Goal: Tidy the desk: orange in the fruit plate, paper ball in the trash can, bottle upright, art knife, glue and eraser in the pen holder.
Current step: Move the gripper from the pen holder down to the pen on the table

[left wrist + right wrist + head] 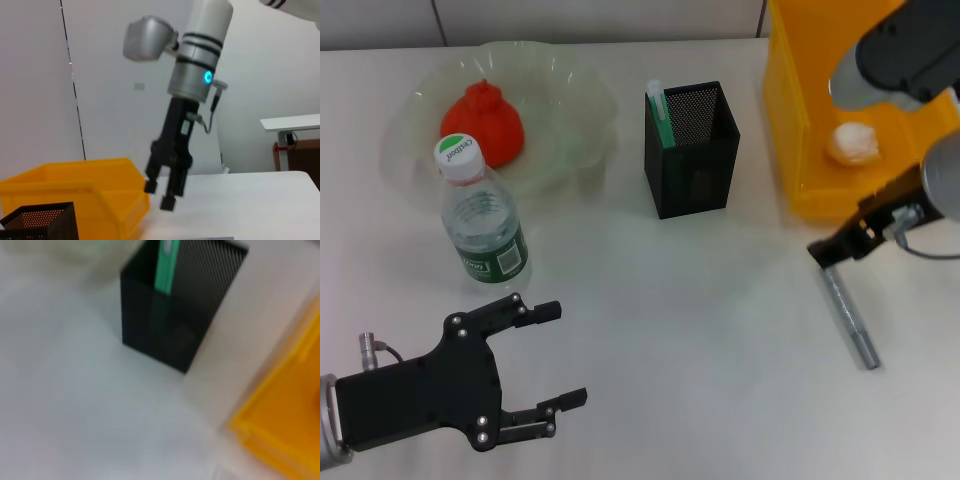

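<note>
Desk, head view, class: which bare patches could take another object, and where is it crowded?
The desk is bare between the left gripper and the grey rod, below the pen holder. Crowded: the bottle against the fruit plate, and the right gripper beside the trash can.

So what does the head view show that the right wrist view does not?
Only the head view shows the orange in the fruit plate, the upright bottle, the paper ball in the trash can, the grey cylinder lying on the desk, the open left gripper and the right gripper. The right wrist view adds nothing of its own. Both show the pen holder with a green item, the trash can and the desk.
</note>
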### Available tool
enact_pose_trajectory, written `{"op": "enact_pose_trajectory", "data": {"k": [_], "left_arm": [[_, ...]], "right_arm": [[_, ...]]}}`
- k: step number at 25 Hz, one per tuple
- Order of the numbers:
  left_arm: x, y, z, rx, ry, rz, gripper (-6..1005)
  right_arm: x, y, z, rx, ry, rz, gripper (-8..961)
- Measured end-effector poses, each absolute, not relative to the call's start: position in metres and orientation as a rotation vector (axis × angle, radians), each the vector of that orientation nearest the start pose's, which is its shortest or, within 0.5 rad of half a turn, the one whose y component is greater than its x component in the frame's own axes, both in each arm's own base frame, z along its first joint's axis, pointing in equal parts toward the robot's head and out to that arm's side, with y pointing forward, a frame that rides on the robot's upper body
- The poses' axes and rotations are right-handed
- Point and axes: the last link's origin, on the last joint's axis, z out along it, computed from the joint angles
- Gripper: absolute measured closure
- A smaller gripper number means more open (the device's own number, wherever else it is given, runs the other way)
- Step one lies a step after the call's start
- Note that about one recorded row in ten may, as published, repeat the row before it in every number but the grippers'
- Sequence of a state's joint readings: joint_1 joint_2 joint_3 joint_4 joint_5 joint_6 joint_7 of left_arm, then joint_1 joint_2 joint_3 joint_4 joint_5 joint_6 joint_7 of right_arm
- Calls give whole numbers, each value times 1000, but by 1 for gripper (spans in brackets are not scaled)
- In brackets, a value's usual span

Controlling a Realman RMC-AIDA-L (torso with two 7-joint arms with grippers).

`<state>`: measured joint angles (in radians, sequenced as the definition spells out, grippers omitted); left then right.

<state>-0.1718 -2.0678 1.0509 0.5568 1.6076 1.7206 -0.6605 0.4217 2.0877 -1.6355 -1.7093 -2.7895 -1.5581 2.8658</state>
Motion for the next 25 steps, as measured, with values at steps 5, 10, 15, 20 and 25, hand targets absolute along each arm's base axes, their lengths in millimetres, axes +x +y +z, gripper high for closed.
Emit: {"op": "enact_pose_trajectory", "data": {"k": [5, 10, 15, 20, 25], "left_arm": [[-300, 208, -26, -2677, -15, -904, 191], [-299, 209, -27, -2679, -8, -909, 191], [-298, 209, -27, -2680, -4, -911, 190], [-298, 209, -27, -2680, -4, -912, 190], [-298, 209, -27, -2681, -5, -912, 190]], "right_arm": [[190, 323, -6, -2343, 974, -569, 171], [201, 328, -13, -2334, 1001, -583, 171], [209, 329, -22, -2354, 1041, -600, 172], [212, 331, -28, -2394, 1073, -591, 349], [218, 333, -31, -2397, 1078, -615, 516]]}}
